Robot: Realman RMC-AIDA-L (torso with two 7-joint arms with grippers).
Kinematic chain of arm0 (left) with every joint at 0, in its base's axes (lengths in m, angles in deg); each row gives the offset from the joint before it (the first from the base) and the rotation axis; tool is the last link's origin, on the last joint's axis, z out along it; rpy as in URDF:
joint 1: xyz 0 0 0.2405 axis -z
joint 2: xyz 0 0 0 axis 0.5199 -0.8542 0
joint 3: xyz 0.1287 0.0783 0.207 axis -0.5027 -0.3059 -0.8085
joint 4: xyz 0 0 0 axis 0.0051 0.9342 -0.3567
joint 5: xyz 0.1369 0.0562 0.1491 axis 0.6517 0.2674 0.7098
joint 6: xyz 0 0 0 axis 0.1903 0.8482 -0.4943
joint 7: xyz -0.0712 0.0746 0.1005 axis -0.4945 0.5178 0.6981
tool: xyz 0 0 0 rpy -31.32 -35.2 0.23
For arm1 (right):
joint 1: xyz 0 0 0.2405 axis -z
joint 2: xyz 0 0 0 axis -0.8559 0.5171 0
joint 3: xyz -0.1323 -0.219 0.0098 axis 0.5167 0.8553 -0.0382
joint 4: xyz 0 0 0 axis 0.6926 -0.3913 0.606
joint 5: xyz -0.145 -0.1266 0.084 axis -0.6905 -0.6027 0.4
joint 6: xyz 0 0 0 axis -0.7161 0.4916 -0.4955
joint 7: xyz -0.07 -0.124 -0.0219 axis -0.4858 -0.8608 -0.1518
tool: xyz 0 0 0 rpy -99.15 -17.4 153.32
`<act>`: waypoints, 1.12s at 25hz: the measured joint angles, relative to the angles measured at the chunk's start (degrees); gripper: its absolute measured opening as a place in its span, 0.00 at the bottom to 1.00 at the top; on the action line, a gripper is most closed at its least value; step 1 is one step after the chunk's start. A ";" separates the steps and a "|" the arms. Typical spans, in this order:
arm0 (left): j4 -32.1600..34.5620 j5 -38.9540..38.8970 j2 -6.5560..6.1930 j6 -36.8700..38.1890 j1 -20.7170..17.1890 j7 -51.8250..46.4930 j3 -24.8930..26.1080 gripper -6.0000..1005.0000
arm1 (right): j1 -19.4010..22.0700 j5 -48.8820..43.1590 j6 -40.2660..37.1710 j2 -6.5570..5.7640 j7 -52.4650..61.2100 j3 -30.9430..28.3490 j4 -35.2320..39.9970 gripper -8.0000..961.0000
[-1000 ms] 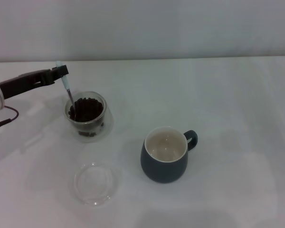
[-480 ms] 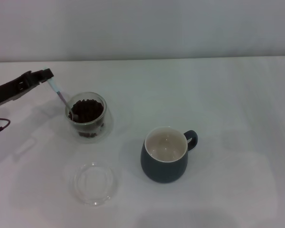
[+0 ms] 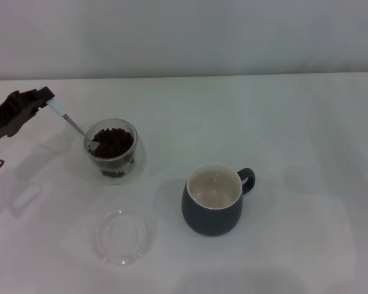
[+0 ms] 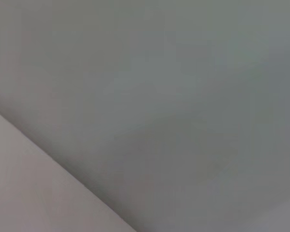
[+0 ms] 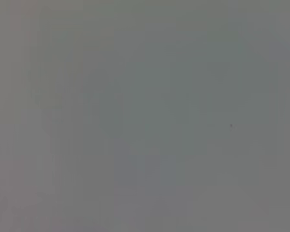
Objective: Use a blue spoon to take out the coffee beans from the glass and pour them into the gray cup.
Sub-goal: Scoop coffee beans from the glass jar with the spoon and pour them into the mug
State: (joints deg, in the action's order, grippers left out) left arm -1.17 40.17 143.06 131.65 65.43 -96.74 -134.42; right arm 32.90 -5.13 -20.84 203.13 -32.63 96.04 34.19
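Slanting from left gripper [image 3: 44,96], blue spoon [image 3: 70,122] dips bowl-down into glass [image 3: 112,149].

Left gripper [image 3: 45,98] holds the blue spoon [image 3: 69,120] dipped into the glass [image 3: 112,149]

The gripper grips the handle at the glass's ten o'clock; the spoon slants down, its bowl at the rim among the coffee beans [image 3: 113,141]. The gray cup [image 3: 214,199] stands well apart at the glass's four o'clock, handle toward two o'clock, inside cream-white. A clear dish [image 3: 124,237] lies at six o'clock of the glass on the white table [image 3: 294,135]
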 joint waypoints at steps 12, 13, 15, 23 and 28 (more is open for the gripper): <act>-0.51 -0.74 0.55 2.78 -2.28 -1.86 3.44 0.14 | -0.21 0.07 0.02 0.09 0.09 0.00 0.00 0.50; -0.53 -1.00 0.55 2.89 -2.59 -1.93 3.60 0.14 | -0.32 0.08 0.08 0.09 0.09 0.00 0.00 0.50; -0.54 -1.79 0.56 3.36 -3.22 -2.03 3.78 0.14 | -0.55 0.08 0.40 0.09 0.10 0.00 0.00 0.50; -0.14 -2.98 0.33 7.05 -4.66 -1.75 4.43 0.14 | -1.61 -0.13 1.55 0.17 -0.14 0.00 0.00 0.50; -0.05 -2.65 0.27 9.66 -4.62 -0.17 5.11 0.14 | -2.11 -0.30 1.55 0.18 -0.16 0.00 0.00 0.50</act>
State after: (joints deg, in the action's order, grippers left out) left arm -1.22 37.52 143.33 141.31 60.81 -96.91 -129.31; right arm 30.79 -5.42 -19.29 203.31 -32.79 96.04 34.20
